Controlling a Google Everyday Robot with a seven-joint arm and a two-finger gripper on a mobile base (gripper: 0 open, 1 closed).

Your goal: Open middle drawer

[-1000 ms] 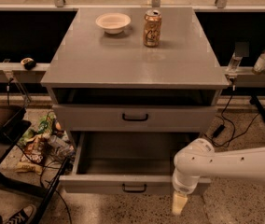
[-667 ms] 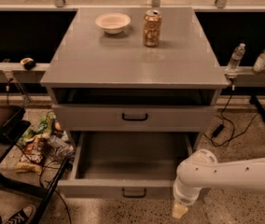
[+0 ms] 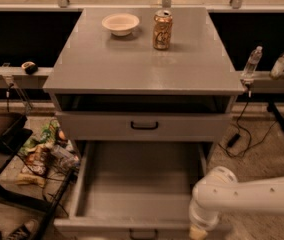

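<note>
The middle drawer (image 3: 141, 184) is grey and stands pulled far out of the cabinet. Its shallow tray looks empty, and its small black bar handle (image 3: 143, 233) shows at the bottom edge of the view. Above it the taller-fronted top drawer (image 3: 102, 126) sits nearly shut, with a wider black handle (image 3: 144, 126). The lowest drawer is hidden under the open one. My gripper (image 3: 198, 233) hangs from the white arm (image 3: 247, 196) at the front right corner of the open drawer, partly cut off by the bottom edge.
On the cabinet top (image 3: 142, 64) stand a white bowl (image 3: 120, 23) and a drink can (image 3: 162, 29). Two bottles (image 3: 252, 63) stand on a ledge to the right. Bags and clutter (image 3: 42, 151) lie on the floor to the left, and cables (image 3: 237, 139) to the right.
My arm has dropped lower and slightly right, so the gripper now sits at the bottom edge of the view. The open drawer has come further out.
</note>
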